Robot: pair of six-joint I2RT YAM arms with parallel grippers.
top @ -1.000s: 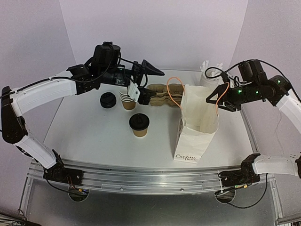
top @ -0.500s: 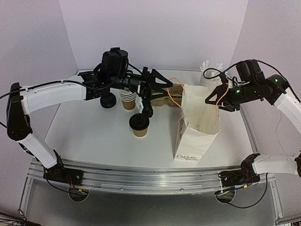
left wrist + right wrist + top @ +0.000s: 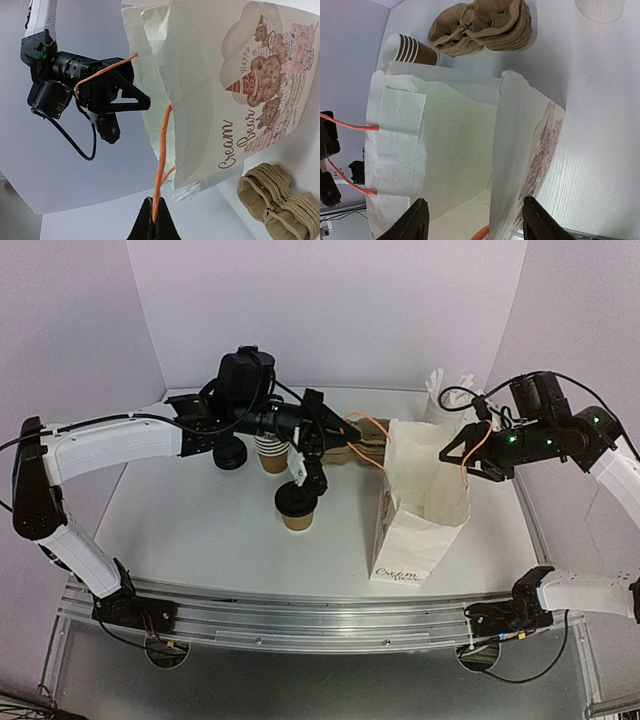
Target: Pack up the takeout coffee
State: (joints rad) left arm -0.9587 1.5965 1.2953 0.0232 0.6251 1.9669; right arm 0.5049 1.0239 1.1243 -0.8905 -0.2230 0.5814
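The takeout coffee [image 3: 297,504], a brown cup under a black lid, stands on the table left of the white paper bag [image 3: 415,520]. My left gripper [image 3: 154,204] is above and behind the coffee, shut on the bag's left orange handle [image 3: 162,145], which runs taut to the bag [image 3: 210,90]. My right gripper [image 3: 464,452] is at the bag's right top edge, open, with the right orange handle [image 3: 482,440] draped over it. In the right wrist view its gripper [image 3: 477,222] straddles the bag's right wall [image 3: 515,150], and the bag's inside looks empty.
A stack of lidless brown cups [image 3: 272,453] and a stack of black lids [image 3: 230,453] sit behind the coffee. Brown pulp cup carriers [image 3: 358,445] lie behind the bag. A white cup of sachets [image 3: 446,398] stands at the back right.
My left gripper has swung right and down from above the cup stack to the bag's left handle and shut on it. My right gripper has shifted slightly right at the bag's rim.
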